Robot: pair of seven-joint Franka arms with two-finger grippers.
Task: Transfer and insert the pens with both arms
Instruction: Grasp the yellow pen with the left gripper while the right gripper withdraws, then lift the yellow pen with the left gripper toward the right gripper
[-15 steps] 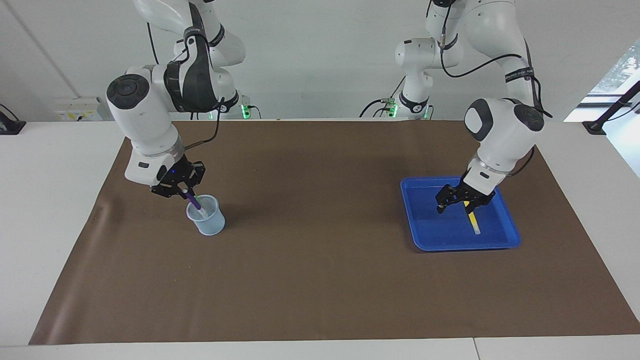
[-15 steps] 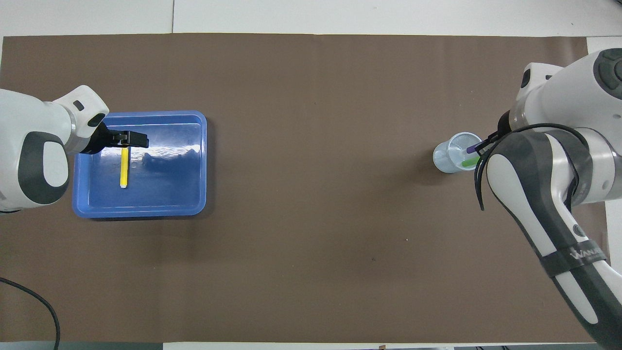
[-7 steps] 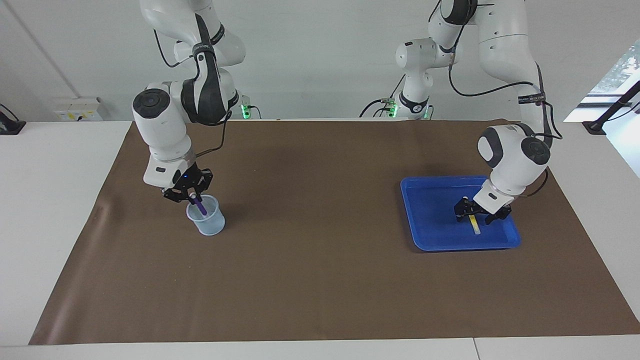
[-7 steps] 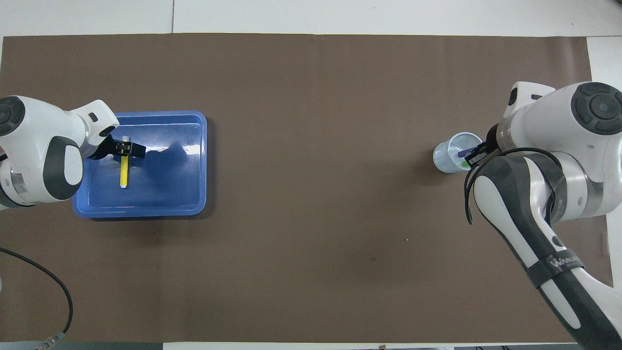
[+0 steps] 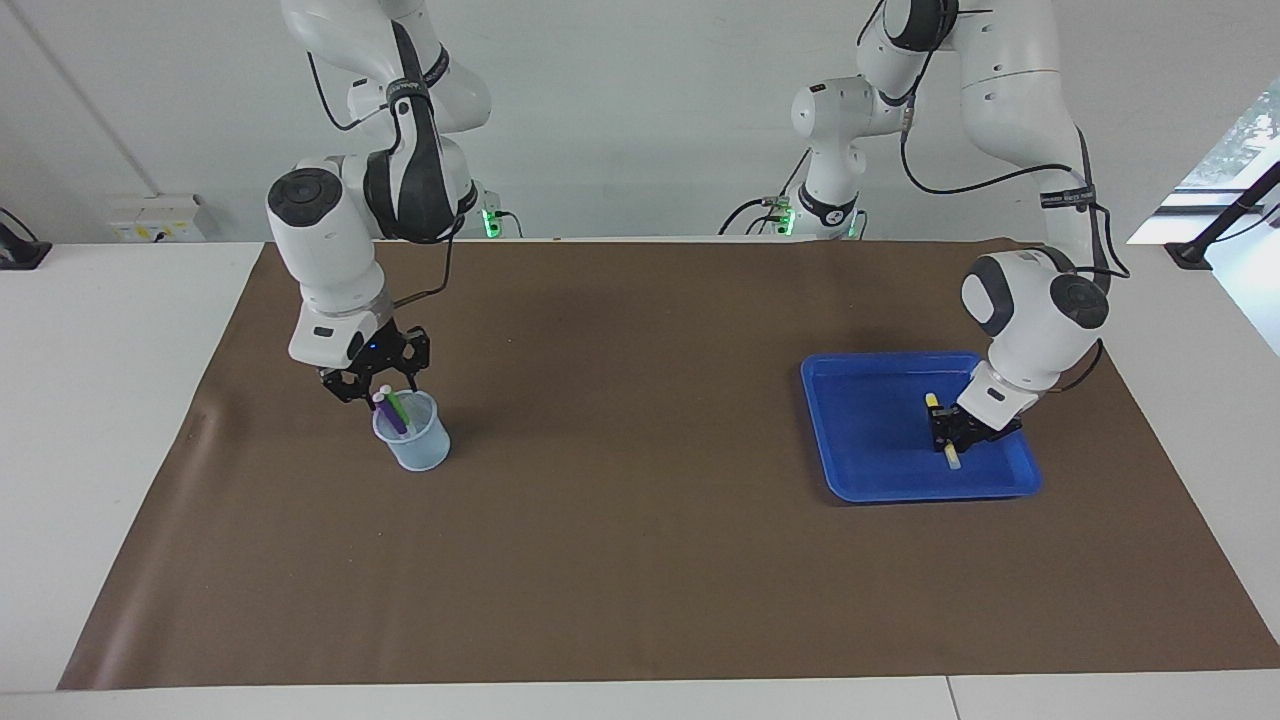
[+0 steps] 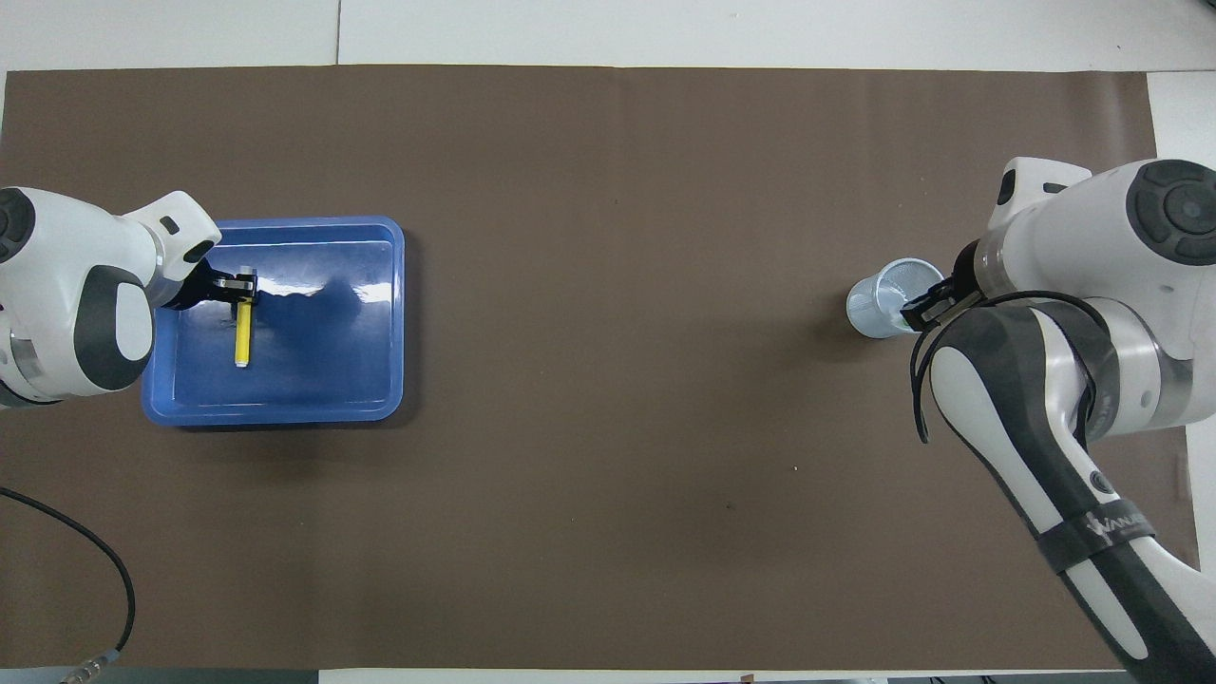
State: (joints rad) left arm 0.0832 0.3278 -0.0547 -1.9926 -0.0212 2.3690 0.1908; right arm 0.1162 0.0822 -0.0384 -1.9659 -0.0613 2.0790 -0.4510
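Nearest the robots' edge of the brown mat (image 5: 640,560), which is covering most of the white table (image 5: 100,400), both arms are bending down from their bases toward the two ends of that mat. At the right arm's end of the mat, the right gripper (image 5: 378,378) is hanging just above the rim of a clear plastic cup (image 5: 415,445), its jaws standing spread and gripping nothing. The purple pen (image 5: 390,410) and the green pen (image 5: 400,408) are standing side by side inside that cup, both leaning toward the robots, with the purple pen's pale end poking up between the spread jaws; whether it is touching them cannot be told. In the overhead view the gripper is covering part of the cup's mouth and hiding both pens. At the left arm's end of the mat, a blue tray (image 5: 860,470) is sitting flat on the mat, and the left gripper (image 5: 952,432) is reaching down into it. Its jaws are closing around the yellow pen (image 6: 243,332), close to its pale end. That pen is lying along the tray floor near the wall at the left arm's end, its length running away from the robots and its pale end pointing farther out across the mat.
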